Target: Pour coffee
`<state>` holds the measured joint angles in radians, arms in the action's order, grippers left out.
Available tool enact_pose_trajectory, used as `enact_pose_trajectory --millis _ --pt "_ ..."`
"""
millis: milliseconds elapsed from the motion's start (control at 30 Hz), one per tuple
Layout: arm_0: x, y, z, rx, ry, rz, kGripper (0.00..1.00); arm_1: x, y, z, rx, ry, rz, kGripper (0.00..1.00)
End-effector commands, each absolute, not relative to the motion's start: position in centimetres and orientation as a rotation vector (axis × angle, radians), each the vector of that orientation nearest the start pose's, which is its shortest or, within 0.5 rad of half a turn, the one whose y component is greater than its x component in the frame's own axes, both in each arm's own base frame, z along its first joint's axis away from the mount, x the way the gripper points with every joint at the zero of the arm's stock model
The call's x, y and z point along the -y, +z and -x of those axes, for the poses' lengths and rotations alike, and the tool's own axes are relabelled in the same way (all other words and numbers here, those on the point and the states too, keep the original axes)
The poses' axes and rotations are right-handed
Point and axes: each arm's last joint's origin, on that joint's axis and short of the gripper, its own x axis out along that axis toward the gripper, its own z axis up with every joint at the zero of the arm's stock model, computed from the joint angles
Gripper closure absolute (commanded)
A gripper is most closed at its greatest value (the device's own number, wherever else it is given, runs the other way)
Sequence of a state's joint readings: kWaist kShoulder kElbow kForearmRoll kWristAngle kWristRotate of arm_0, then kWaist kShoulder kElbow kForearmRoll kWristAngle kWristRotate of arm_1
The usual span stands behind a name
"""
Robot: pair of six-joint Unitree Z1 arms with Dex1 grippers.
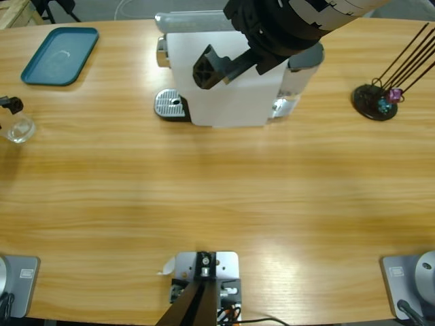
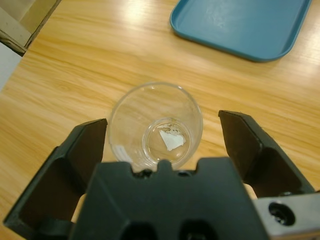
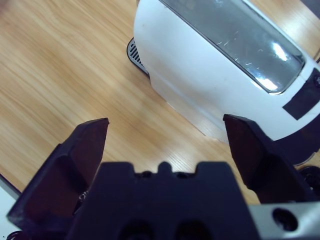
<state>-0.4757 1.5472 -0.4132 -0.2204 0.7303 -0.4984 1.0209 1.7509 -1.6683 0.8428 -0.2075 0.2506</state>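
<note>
Table layout, seen from above: machine top centre, tray top left, glass far left, rack far right.

Coffee machine [image 1: 228, 81] stands at top centre of the table [image 1: 217, 197], w/ its drip grate [image 1: 171, 104] sticking out at its lower left. Tray [image 1: 60, 54] lies upper left, well apart from machine. Glass [image 1: 20, 129] sits at far left edge, below the tray; in left wrist view it stands between left gripper [image 2: 165, 135] jaws, tray beyond it at upper right. Capsule rack [image 1: 376, 102] is at far right, approx level w/ the grate. Right gripper [image 1: 221, 68] hangs in front of the machine; right wrist view has machine at upper right.
</note>
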Motion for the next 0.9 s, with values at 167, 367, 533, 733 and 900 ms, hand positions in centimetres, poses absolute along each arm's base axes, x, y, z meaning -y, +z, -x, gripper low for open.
enact_pose_trajectory --millis 167,367,533,733,900 --pt "6.0 18.0 -19.5 -0.697 0.449 -0.068 0.033 -31.0 36.4 -19.6 -0.932 0.64 0.364 0.0" --pt "5.8 17.6 -19.8 -0.699 0.483 -0.056 0.061 -31.2 36.1 -19.7 -0.94 0.64 0.367 0.0" --pt "6.0 17.1 -20.2 -0.708 0.487 -0.056 0.162 -31.4 36.0 -19.8 -0.941 0.641 0.366 0.0" --pt "6.1 16.7 -20.4 -0.715 0.484 -0.062 0.22 -31.4 35.9 -19.8 -0.942 0.643 0.365 0.0" --pt "5.9 16.7 -20.0 -0.713 0.48 -0.057 0.528 -31.3 35.9 -19.7 -0.943 0.644 0.365 0.0"
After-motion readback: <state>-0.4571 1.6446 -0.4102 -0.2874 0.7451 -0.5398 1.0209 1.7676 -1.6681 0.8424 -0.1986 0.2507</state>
